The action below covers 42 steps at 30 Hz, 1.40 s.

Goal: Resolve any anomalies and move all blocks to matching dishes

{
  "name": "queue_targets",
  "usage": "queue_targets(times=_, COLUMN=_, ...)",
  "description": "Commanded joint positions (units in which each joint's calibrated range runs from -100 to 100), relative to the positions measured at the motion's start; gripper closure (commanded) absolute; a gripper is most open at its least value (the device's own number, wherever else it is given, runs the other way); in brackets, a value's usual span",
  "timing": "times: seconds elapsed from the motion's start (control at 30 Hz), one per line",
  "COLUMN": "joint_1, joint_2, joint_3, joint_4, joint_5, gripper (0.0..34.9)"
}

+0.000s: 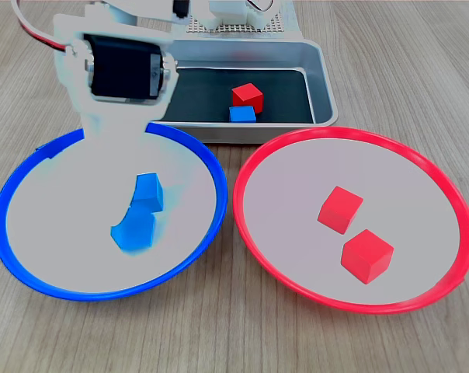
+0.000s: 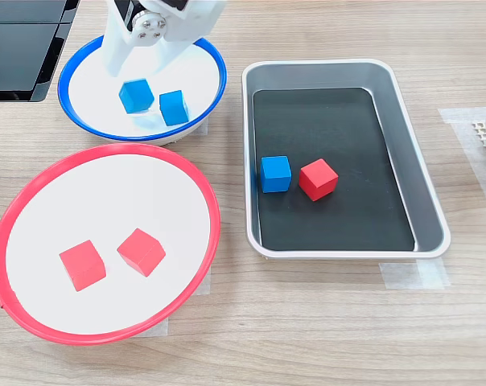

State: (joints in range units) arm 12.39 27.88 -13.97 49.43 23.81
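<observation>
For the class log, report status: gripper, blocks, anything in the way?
Gripper over blue dish, open, empty. Two blue blocks in it, two red blocks in red dish. One red, one blue block left in tray. Nothing blocking.

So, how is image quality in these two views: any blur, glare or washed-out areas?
In the first exterior view the white arm blends into the blue-rimmed dish, and the two blue blocks look smeared; the red-rimmed dish is sharp. The second exterior view is crisp and evenly lit, with soft shadows.
</observation>
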Motion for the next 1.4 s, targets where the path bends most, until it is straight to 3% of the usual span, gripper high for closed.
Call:
queue_targets(times=0.0, joint_1=0.55, joint_2=-1.40, joint_3=-2.37, joint_4=1.05, joint_5=0.05, gripper=20.0)
queue_targets(times=0.13, joint_1=0.74, joint_2=-5.57, joint_3=-2.82, joint_4=8.06, joint_5=0.20, gripper=23.5)
queue_targets(times=0.33, joint_1=-0.58, joint_2=-19.05, joint_3=6.01, joint_4=22.51, joint_5=3.66, gripper=25.3)
queue_targets(times=0.47, joint_1=-3.68, joint_2=-27.15, joint_3=12.75, joint_4=27.05, joint_5=6.79, gripper=25.9)
queue_targets(times=0.57, joint_1=-8.11, joint_2=-31.67, joint_3=22.03, joint_4=23.66, joint_5=11.09, gripper=25.9)
queue_targets(times=0.83, joint_1=-13.00, joint_2=-34.06, joint_3=35.96, joint_4=15.00, joint_5=18.32, gripper=25.1)
queue_targets(times=0.97, joint_1=-13.85, joint_2=-34.40, joint_3=41.24, joint_4=11.20, joint_5=20.56, gripper=22.5)
queue_targets(times=1.37, joint_1=-14.98, joint_2=-32.10, joint_3=44.61, joint_4=8.47, joint_5=22.12, gripper=19.2)
